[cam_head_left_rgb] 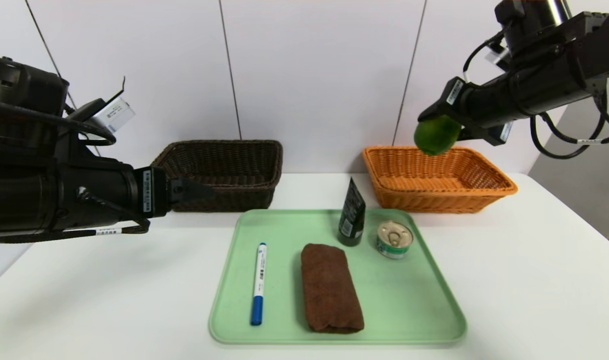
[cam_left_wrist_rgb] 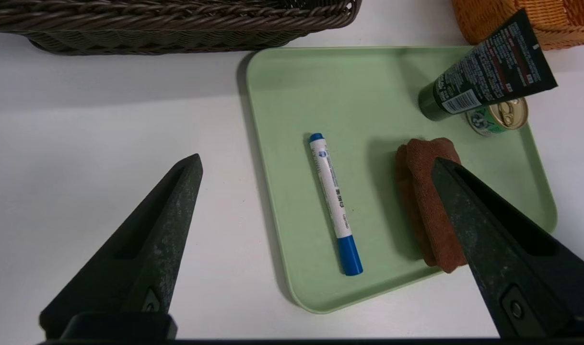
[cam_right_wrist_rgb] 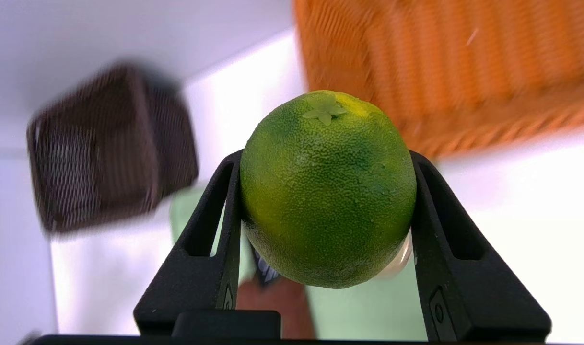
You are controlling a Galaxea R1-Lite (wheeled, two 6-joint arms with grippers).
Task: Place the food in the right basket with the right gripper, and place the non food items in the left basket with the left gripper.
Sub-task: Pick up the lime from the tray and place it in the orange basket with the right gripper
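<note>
Green lime (cam_right_wrist_rgb: pixel 327 189) | clamped in right claw (cam_right_wrist_rgb: pixel 326 191) | above orange basket (cam_head_left_rgb: pixel 437 182)

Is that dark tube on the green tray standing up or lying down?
Standing up. The tube rests on its cap end on the tray, crimped end at the top, beside the tin can.

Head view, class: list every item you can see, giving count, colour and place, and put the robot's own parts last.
Table: one, white, under everything.
Tray: one, pale green, table centre.
Marker: one, white with blue cap, tray's left part.
Towel: one, brown, rolled, mid-tray.
Tube: one, dark, upright, tray's far side.
Can: one, green label, beside tube.
Left basket: one, dark brown, far left.
Right basket: one, orange, far right.
Lime: one, green, held above orange basket.
Right gripper: black, shut on lime.
Left gripper: black, open, near dark basket.
</note>
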